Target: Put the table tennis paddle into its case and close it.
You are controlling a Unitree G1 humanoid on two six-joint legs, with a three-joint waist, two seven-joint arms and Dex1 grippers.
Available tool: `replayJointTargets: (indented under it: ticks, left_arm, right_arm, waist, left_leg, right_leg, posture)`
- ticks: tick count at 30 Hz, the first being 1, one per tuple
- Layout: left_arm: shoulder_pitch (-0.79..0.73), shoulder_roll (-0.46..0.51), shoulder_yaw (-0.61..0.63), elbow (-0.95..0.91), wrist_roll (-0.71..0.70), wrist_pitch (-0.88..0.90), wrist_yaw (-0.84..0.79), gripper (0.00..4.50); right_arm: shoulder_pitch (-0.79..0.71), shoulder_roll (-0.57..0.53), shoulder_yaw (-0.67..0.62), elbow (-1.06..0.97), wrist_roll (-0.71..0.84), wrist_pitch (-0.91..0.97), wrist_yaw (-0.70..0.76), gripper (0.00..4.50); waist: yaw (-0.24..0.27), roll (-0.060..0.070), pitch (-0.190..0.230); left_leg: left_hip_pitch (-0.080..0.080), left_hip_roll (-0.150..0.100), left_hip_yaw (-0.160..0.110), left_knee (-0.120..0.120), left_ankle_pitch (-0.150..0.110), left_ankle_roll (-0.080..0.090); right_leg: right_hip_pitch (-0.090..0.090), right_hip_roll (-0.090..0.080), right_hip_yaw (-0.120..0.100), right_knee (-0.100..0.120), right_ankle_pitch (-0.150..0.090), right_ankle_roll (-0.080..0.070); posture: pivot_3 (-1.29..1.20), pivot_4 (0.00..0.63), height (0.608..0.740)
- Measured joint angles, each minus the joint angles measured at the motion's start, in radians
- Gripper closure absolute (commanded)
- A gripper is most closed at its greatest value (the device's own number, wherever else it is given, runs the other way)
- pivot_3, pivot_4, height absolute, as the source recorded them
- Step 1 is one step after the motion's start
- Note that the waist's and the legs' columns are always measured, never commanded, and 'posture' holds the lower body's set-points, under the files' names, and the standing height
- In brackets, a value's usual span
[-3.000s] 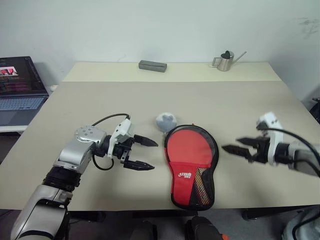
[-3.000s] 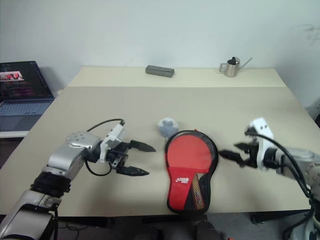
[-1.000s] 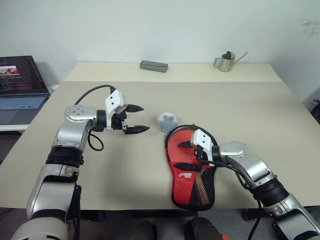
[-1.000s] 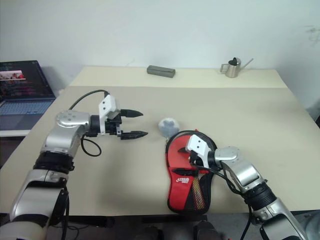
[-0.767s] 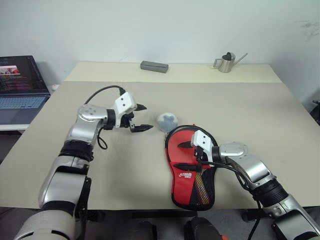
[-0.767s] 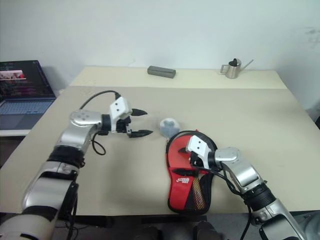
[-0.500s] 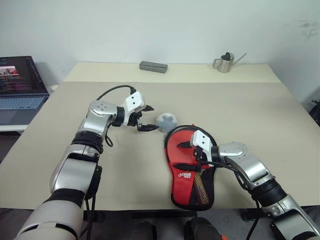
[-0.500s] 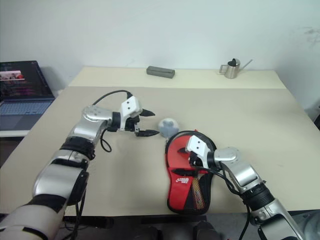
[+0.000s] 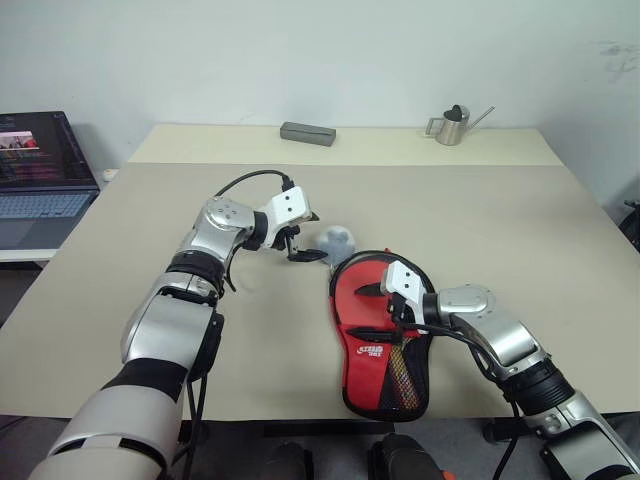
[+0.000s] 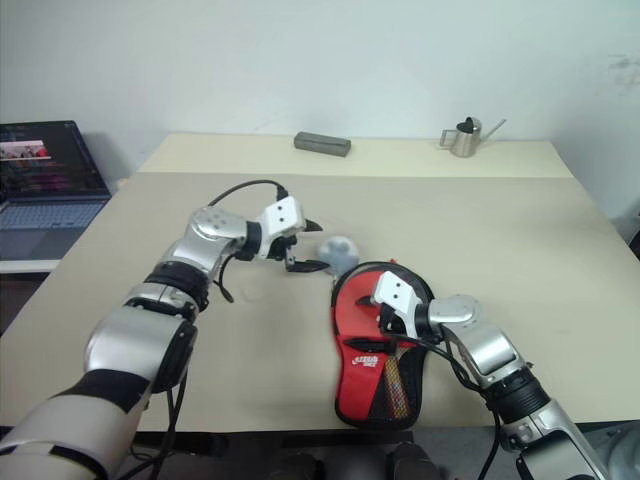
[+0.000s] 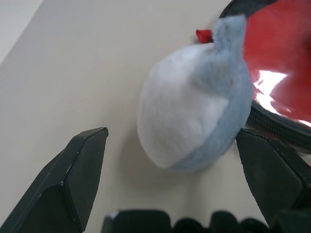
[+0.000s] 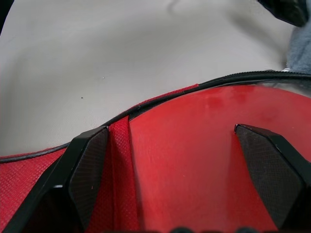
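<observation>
Head views: a beige table (image 9: 480, 210) against a pale wall, a laptop (image 9: 40, 165) off its left edge, a grey block (image 9: 306, 131) and a small metal watering can (image 9: 452, 122) along the far side. The paddle (image 9: 380, 290) lies in the open case (image 9: 385, 345) at the near edge, red face showing inside the unzipped black rim, so insertion looks largely done; closing is still left. The case carries a small white logo, too small to read, beside a black mesh panel. A grey-white plush ball (image 9: 334, 241) sits touching the case's far rim. The left gripper (image 9: 303, 240) is beside that ball with fingers apart, holding nothing. The right gripper (image 9: 372, 308) rests over the paddle face, fingers spread, gripping nothing. Left wrist view: ball between the spread black fingers, case rim just behind. Right wrist view: glossy red rubber and zip edge between wide fingers; no writing legible.
</observation>
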Motion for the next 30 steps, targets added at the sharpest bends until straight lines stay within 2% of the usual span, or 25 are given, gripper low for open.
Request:
replayJointTargets:
  ticks: [13, 17, 22, 26, 28, 30]
  left_arm:
    - [-0.011, -0.052, -0.021, 0.051, 0.075, 0.001, 0.042, 0.00]
    - [-0.015, -0.072, -0.021, 0.055, 0.086, 0.006, 0.067, 0.87]
    - [-0.015, -0.080, -0.020, 0.056, 0.087, 0.013, 0.069, 2.70]
    - [-0.015, -0.086, -0.020, 0.056, 0.088, 0.020, 0.054, 3.92]
    - [-0.015, -0.086, -0.020, 0.056, 0.090, 0.021, 0.054, 4.21]
    - [-0.015, -0.087, -0.020, 0.056, 0.091, 0.021, 0.056, 4.22]
  right_arm:
    - [0.004, 0.000, -0.001, -0.020, -0.001, 0.024, -0.015, 0.03]
    - [0.007, 0.000, -0.001, -0.026, -0.003, 0.027, -0.018, 0.00]
    - [0.015, 0.001, -0.003, -0.038, -0.009, 0.034, -0.023, 0.00]
    - [0.026, 0.011, -0.019, -0.046, -0.009, 0.044, -0.043, 0.00]
    - [0.030, 0.029, -0.033, -0.044, -0.009, 0.054, -0.063, 0.00]
    - [0.030, 0.040, -0.040, -0.045, -0.007, 0.070, -0.082, 0.00]
  waist:
    - [0.001, 0.000, 0.000]
    - [0.001, 0.000, 0.000]
    - [0.001, 0.000, 0.000]
    - [0.002, -0.001, 0.000]
    - [0.002, -0.001, 0.000]
    - [0.002, -0.001, 0.000]
  left_leg:
    - [0.000, 0.000, 0.000, 0.000, 0.000, 0.000]
    - [0.000, 0.000, 0.000, 0.000, 0.000, 0.000]
    - [0.000, 0.000, 0.000, 0.000, 0.000, 0.000]
    - [0.000, 0.000, 0.000, 0.000, 0.000, 0.000]
    - [0.000, 0.000, 0.000, 0.000, 0.000, 0.000]
    - [0.001, 0.000, 0.000, 0.000, 0.000, 0.000]
  right_leg:
    - [0.000, 0.000, 0.000, 0.000, 0.000, 0.000]
    - [0.000, 0.000, 0.000, 0.000, 0.000, 0.000]
    - [0.000, 0.000, 0.000, 0.000, 0.000, 0.000]
    - [0.000, 0.000, 0.000, 0.000, 0.000, 0.000]
    - [0.001, 0.000, 0.000, 0.001, 0.000, 0.000]
    - [0.001, 0.000, 0.000, 0.001, 0.000, 0.000]
  posture:
    - [0.00, 0.150, 0.740]
    - [0.00, 0.150, 0.740]
    - [0.00, 0.150, 0.740]
    - [0.00, 0.150, 0.740]
    - [0.00, 0.150, 0.740]
    - [0.00, 0.150, 0.740]
